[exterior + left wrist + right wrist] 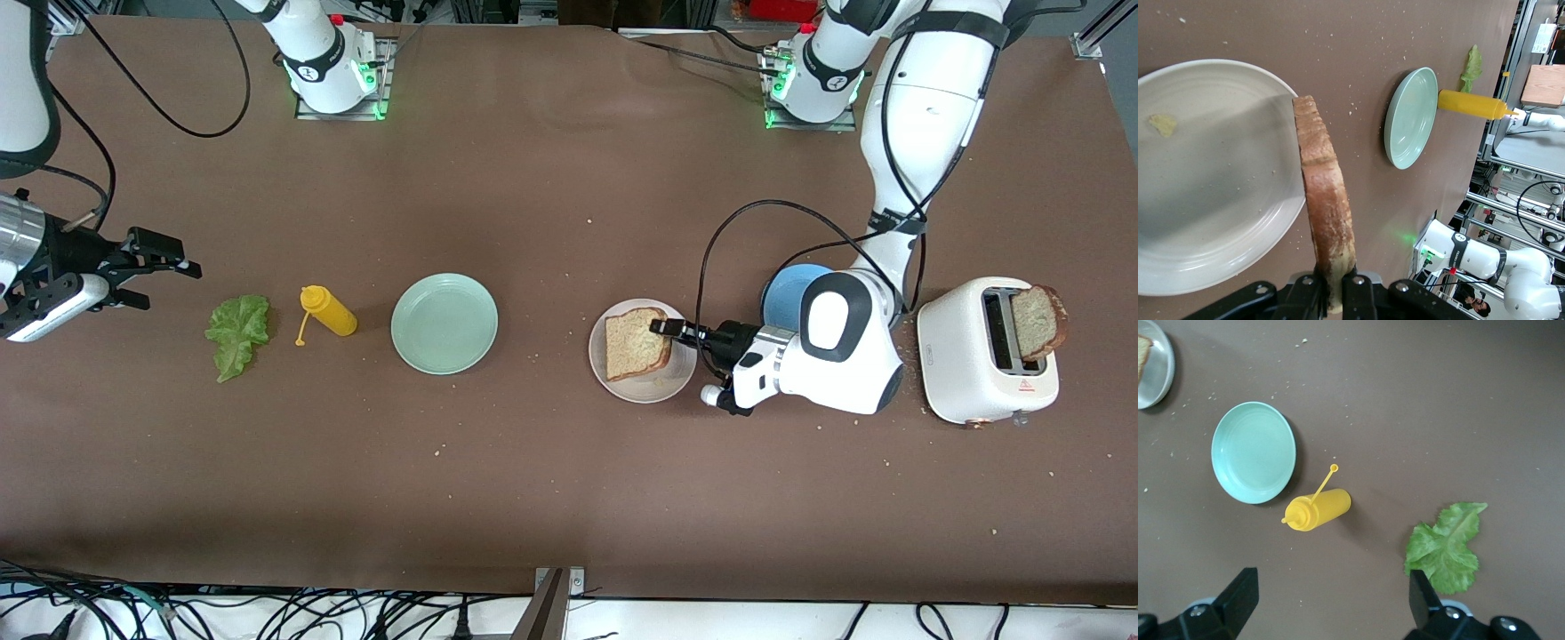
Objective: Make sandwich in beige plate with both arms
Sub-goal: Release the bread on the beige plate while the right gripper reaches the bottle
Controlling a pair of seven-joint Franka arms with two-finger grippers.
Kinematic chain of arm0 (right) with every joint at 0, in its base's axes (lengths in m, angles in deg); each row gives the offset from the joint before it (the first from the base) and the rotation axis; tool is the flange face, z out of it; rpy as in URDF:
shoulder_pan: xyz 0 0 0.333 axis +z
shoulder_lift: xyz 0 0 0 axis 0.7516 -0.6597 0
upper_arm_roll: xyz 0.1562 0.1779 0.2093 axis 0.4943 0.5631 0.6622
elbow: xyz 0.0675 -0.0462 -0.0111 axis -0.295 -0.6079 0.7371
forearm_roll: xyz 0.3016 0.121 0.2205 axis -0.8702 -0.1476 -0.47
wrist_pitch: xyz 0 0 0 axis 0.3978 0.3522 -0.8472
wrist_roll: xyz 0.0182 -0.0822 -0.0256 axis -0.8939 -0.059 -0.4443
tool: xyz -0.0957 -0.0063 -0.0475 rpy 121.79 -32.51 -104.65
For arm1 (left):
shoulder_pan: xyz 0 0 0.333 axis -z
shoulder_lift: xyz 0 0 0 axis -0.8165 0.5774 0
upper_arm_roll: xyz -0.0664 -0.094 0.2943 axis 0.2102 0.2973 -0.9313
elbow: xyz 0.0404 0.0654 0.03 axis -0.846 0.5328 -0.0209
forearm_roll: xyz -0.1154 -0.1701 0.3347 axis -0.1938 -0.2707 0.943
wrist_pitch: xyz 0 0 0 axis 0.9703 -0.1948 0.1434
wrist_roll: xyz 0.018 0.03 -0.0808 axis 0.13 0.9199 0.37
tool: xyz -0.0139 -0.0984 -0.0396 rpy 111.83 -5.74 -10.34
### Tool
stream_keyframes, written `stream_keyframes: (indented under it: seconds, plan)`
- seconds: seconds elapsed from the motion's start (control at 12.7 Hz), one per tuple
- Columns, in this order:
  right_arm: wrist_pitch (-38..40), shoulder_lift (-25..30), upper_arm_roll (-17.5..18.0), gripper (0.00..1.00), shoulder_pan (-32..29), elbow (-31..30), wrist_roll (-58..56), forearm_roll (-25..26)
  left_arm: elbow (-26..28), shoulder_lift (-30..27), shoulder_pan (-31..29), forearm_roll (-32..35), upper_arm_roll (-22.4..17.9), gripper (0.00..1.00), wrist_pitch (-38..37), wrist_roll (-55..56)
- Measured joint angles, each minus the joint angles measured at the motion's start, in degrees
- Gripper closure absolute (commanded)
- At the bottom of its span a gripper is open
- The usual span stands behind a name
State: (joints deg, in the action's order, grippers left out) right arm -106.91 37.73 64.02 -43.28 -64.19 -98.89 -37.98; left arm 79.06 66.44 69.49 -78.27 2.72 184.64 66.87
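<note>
Progress: first slice going down, rest not started; nearest the front camera in the working row sits the beige plate point(680, 378) with a bread slice point(635, 342) over it, left gripper point(662, 327) clamped on the slice's edge (left wrist view shows the slice edge-on between the pinched fingers point(1358, 293), tilted rather than flat on the plate); I'd call this slice not yet released; one pale crumb point(1163, 124) lies on the bare part of the plate.

Toward the left arm's end, the white toaster point(987, 360) has a second slice point(1038, 320) sticking out of its slot; untouched, needed as the top.

Roughly level with these, toward the right arm's end: mint-green plate point(444, 323), then a yellow squeeze bottle point(327, 311) lying on its side, then the lettuce leaf point(237, 335) flat on the table; not picked up.

Slightly farther from the camera, a blue plate point(787, 289) is mostly hidden by the left arm.

Right gripper point(164, 271) hovers just beside the lettuce with fingers spread wide and nothing in them; moving toward the leaf.

Left to do, by my read: release slice one flat, lettuce on it, toaster slice on top.
</note>
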Motion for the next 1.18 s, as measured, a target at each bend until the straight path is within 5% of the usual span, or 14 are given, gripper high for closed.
stream_keyframes:
  seconds: [0.08,0.24,0.32,0.63,1.18]
  plan:
    - [0.1,0.0,-1.3,0.00,0.0,-1.2,-4.6,-2.1,0.1,0.4,0.2,0.0,0.0,0.87,0.0,-0.1]
    - [0.3,0.0,-3.8,0.00,0.0,-3.7,-13.8,-6.1,0.1,1.6,0.3,0.0,0.0,0.07,0.0,-0.1]
    - [0.4,0.0,-5.0,0.00,0.0,-5.2,-18.5,-8.4,0.1,2.1,0.3,0.0,0.0,0.00,0.0,-0.2]
    - [0.5,-0.1,-10.2,0.00,-0.1,-13.3,-40.2,-19.8,0.0,2.7,0.3,2.3,-1.3,0.00,4.2,2.9]
    - [0.7,-4.9,-11.2,0.00,-2.1,-24.4,-71.7,-37.1,-1.8,-2.2,-0.2,25.2,-4.8,0.00,5.5,12.6]
